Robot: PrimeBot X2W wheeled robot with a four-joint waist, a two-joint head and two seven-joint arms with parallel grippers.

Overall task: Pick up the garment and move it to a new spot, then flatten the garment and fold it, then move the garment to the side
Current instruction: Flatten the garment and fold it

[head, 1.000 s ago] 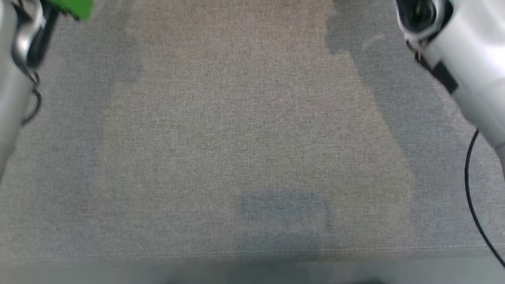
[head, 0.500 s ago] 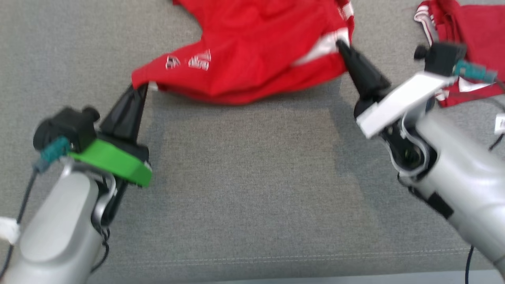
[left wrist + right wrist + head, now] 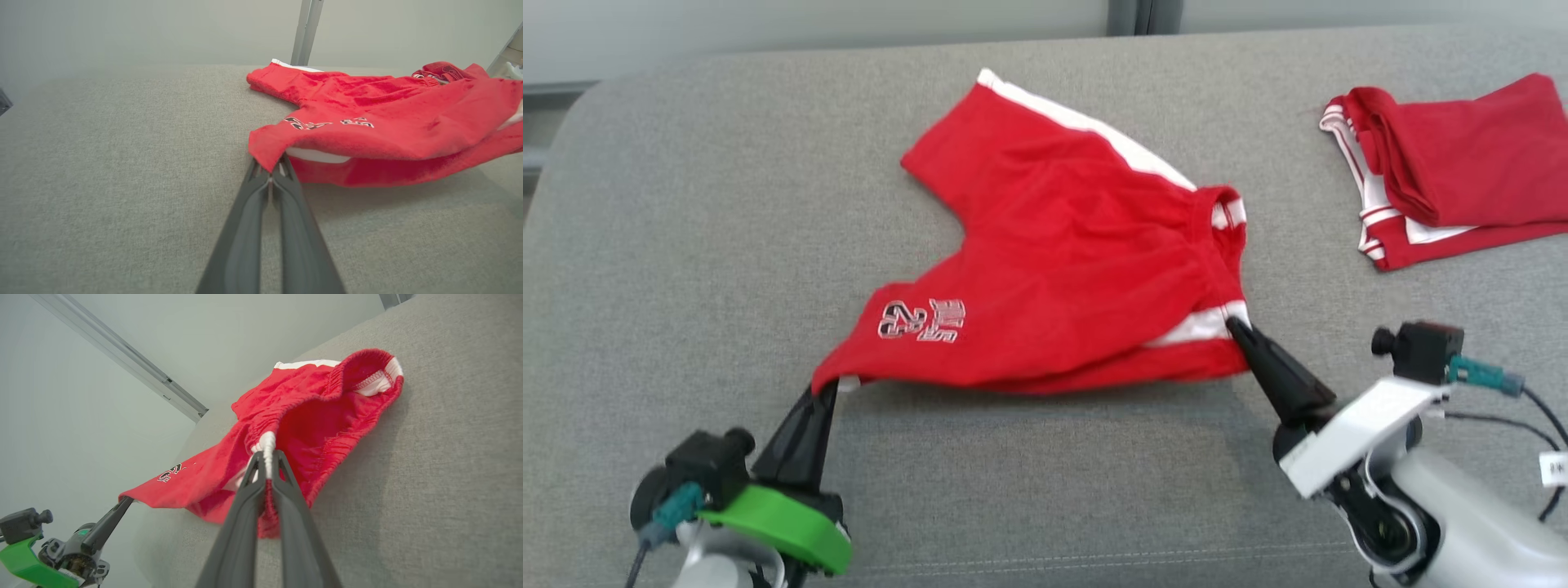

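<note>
The garment (image 3: pixel 1062 261) is a pair of red shorts with white side stripes and a white number print, spread over the grey cushion. Its near edge hangs lifted between my two grippers. My left gripper (image 3: pixel 827 390) is shut on the hem corner of a leg, seen close in the left wrist view at the garment (image 3: pixel 367 126) by the left gripper (image 3: pixel 269 171). My right gripper (image 3: pixel 1232 323) is shut on the white-striped waistband corner; the right wrist view shows the garment (image 3: pixel 310 416) pinched in the right gripper (image 3: pixel 266 457).
A second red-and-white garment (image 3: pixel 1445 167) lies folded at the cushion's far right. The grey cushion (image 3: pixel 727 212) is bare to the left and along the near edge. A pale wall with a metal post (image 3: pixel 305 32) stands behind.
The head camera has tilted up from the bare near cushion to the whole garment. Both grippers stay shut on their corners.
</note>
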